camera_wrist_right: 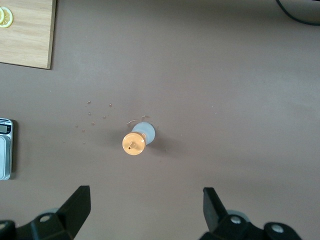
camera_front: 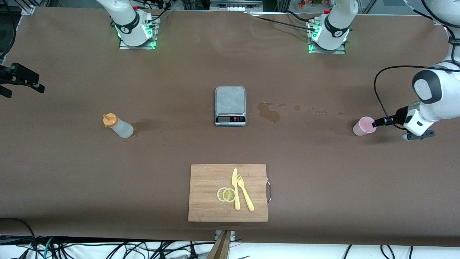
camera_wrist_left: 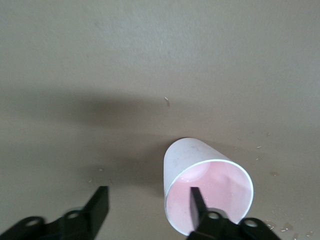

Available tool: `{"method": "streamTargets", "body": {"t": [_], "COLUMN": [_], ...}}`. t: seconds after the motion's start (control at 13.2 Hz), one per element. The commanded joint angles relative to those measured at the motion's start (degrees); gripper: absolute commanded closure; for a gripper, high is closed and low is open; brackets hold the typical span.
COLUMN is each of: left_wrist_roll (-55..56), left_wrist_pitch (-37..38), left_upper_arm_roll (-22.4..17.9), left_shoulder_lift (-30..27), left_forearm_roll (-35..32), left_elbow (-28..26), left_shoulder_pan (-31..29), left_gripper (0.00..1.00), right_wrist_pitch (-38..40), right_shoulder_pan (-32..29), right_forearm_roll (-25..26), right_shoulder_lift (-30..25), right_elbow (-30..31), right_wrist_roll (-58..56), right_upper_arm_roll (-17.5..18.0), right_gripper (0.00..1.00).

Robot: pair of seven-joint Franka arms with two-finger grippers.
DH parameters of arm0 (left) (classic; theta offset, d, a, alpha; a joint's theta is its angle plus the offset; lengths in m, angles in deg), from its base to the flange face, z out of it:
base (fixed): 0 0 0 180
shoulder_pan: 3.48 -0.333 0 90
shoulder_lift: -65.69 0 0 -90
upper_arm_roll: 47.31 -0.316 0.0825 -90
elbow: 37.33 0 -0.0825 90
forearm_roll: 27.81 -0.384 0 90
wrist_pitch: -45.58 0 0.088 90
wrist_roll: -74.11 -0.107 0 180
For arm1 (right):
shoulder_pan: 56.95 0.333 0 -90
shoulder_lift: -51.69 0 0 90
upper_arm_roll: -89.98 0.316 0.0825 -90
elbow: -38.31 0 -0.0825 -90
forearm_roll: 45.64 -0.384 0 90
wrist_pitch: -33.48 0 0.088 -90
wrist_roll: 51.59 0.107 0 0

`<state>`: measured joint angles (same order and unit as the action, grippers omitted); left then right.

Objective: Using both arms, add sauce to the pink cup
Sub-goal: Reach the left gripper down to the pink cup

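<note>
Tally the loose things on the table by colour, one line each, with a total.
Yellow or orange-capped: 4 (knife, fork, lemon slices, sauce bottle)
Pink: 1 (pink cup)
Grey: 1 (scale)
Wood: 1 (cutting board)
Total: 7

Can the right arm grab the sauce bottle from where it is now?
Probably yes. The right gripper hangs over the sauce bottle, jaws open wide. The bottle stands alone on the brown table, with nothing beside it to block the way down.
</note>
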<state>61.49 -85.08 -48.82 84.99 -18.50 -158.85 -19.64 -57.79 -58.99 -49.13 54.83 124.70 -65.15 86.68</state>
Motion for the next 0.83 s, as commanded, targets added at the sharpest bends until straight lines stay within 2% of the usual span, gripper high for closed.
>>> {"method": "streamTargets", "body": {"t": [0.0,0.15,0.46,0.61,0.76], "left_wrist_roll": [-1.5,-1.5,-0.9,-0.1,2.4], "left_wrist_pitch": [-1.7,-1.6,-0.4,3.7,11.1], "left_upper_arm_roll": [0.8,0.9,2.1,3.6,6.2], "left_shoulder_lift": [0.2,0.7,-1.2,-3.1,-6.3], "left_forearm_roll": [1.4,1.4,1.3,1.3,1.3], "left_elbow": [-1.5,-1.4,0.4,2.3,3.8], "left_shoulder_pan": [-0.4,0.3,0.3,0.3,0.3], "left_gripper": [0.76,1.0,1.0,1.0,1.0], "right_wrist_pitch": [0.0,0.0,0.1,0.1,0.1], "right_shoulder_pan": [-0.2,-0.2,-0.2,-0.2,-0.2], "right_forearm_roll": [-0.1,-0.2,-0.3,-0.3,-0.3], "right_shoulder_lift": [-0.1,-0.1,-0.1,-0.1,-0.1], "right_elbow": [-0.7,-0.7,-0.7,-0.7,-0.7], "right_wrist_roll": [-0.2,-0.1,-0.2,-0.2,-0.8], "right_upper_arm_roll": [0.1,0.1,0.1,0.1,0.1], "right_gripper": [0.0,0.0,0.0,0.0,0.0]}}
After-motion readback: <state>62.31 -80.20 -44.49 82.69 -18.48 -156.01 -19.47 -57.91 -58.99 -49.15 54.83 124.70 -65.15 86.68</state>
